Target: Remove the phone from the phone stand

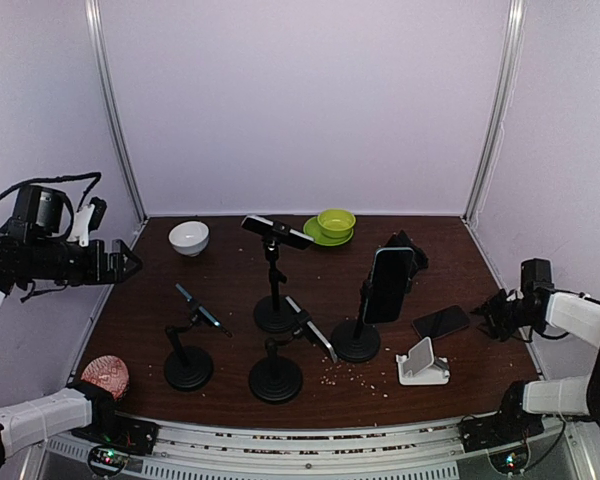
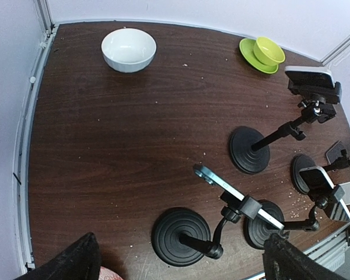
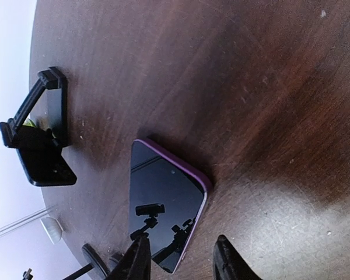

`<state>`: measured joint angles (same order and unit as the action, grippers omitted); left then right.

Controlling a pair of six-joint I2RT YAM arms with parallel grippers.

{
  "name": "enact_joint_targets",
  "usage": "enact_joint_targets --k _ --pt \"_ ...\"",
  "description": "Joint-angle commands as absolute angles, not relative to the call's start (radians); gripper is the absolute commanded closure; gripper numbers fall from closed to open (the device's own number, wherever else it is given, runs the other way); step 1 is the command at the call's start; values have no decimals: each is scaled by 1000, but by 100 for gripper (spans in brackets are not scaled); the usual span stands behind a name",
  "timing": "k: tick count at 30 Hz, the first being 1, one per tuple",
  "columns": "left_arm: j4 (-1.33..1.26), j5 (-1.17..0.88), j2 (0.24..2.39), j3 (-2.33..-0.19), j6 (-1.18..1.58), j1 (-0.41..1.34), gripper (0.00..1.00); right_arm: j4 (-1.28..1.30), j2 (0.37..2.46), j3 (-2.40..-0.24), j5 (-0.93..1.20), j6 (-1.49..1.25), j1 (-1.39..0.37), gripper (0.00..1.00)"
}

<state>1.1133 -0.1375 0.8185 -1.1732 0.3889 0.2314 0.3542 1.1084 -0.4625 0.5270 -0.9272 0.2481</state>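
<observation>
Right gripper (image 3: 181,256) sits low over the right side of the table (image 1: 230,290), its two fingers parted and clamped on nothing. One corner of the phone (image 3: 163,198) shows in the gap between them. The phone lies flat on the wood, screen up, pinkish edge showing, off the phone stand (image 1: 423,363) and just to its far right. Left gripper (image 1: 128,263) hangs over the table's left edge, jaws spread wide and gripping nothing.
</observation>
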Motion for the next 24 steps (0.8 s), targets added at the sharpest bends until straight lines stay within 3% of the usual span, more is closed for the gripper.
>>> enact_joint_targets --k 1,14,24 --pt "1048 -161 857 -1243 366 238 2 504 1039 -547 476 -797 255 61" --pt "1006 -215 1052 -1464 308 238 3 666 920 -760 467 -700 237 50" --pt "961 -264 1144 -1569 271 237 4 691 985 -1012 397 -555 1 47"
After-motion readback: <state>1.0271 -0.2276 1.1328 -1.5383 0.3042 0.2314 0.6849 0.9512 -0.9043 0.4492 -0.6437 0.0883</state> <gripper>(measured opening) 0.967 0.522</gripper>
